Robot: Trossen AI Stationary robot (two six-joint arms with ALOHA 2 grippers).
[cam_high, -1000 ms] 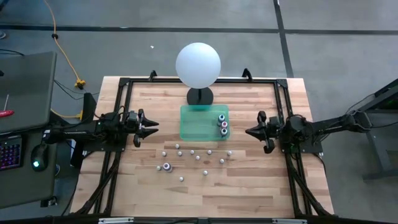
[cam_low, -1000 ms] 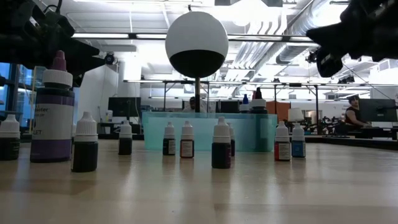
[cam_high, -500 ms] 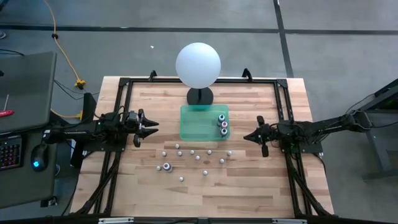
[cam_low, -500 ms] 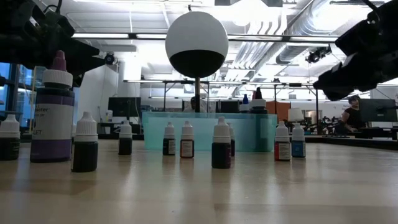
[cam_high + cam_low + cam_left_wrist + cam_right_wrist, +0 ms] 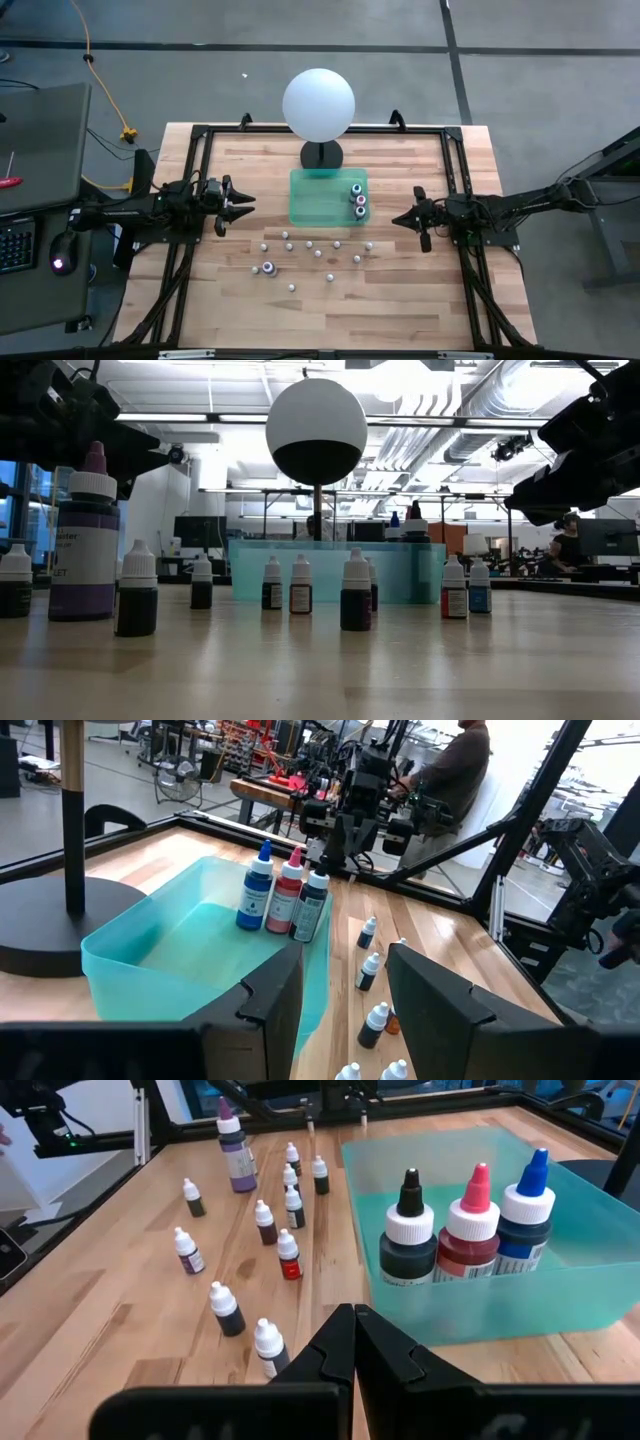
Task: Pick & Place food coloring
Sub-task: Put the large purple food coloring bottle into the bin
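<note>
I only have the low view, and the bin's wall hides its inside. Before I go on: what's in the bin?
Observer: Three bottles, upright in a row by one wall of the bin, with black, pink and blue tops.
Operator: Is the right gripper carrying anything?
Observer: No. The right gripper is shut and empty, short of the bin and pointing toward it.
Operator: And the left?
Observer: The left gripper is open and empty, facing the bin from the opposite side.
</note>
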